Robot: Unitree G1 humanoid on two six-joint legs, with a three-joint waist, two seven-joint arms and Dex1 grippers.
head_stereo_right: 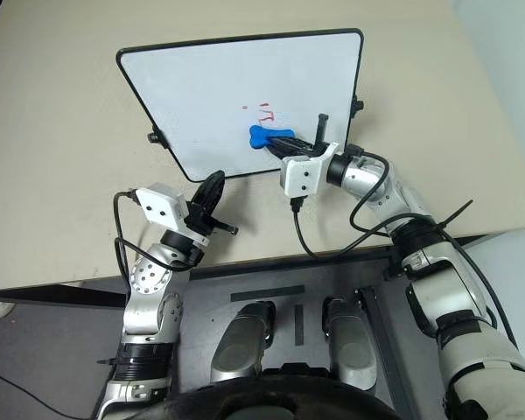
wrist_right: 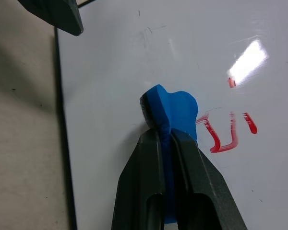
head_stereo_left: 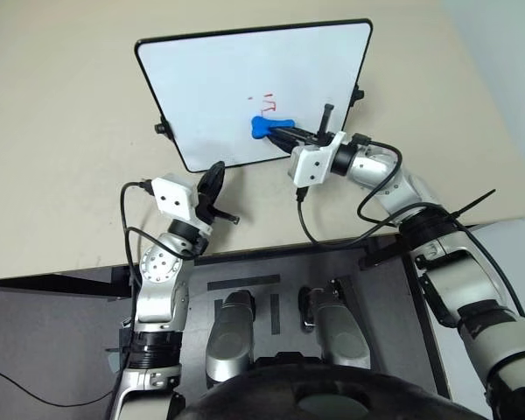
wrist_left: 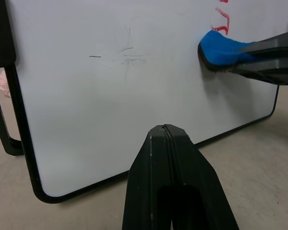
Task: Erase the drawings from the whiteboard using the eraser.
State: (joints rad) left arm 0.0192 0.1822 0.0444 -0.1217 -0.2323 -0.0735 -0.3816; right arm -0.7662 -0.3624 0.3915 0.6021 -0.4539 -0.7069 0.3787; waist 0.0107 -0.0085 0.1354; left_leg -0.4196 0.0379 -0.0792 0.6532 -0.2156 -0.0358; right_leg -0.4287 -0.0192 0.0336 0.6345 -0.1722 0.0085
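So far nothing looks wiped: the red drawings (wrist_right: 228, 132) remain on the whiteboard (head_stereo_left: 210, 79), which stands on the desk (head_stereo_left: 61, 131). The right pincer (wrist_right: 169, 139) is clamped on the eraser (wrist_right: 172, 111), just beside them. The left pincer (wrist_left: 167, 136) is closed, empty.

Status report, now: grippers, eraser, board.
Right gripper shut on eraser, at the whiteboard beside the red drawings. Left gripper shut, empty, off the board's near edge. Marks not yet erased. Nothing in the way.
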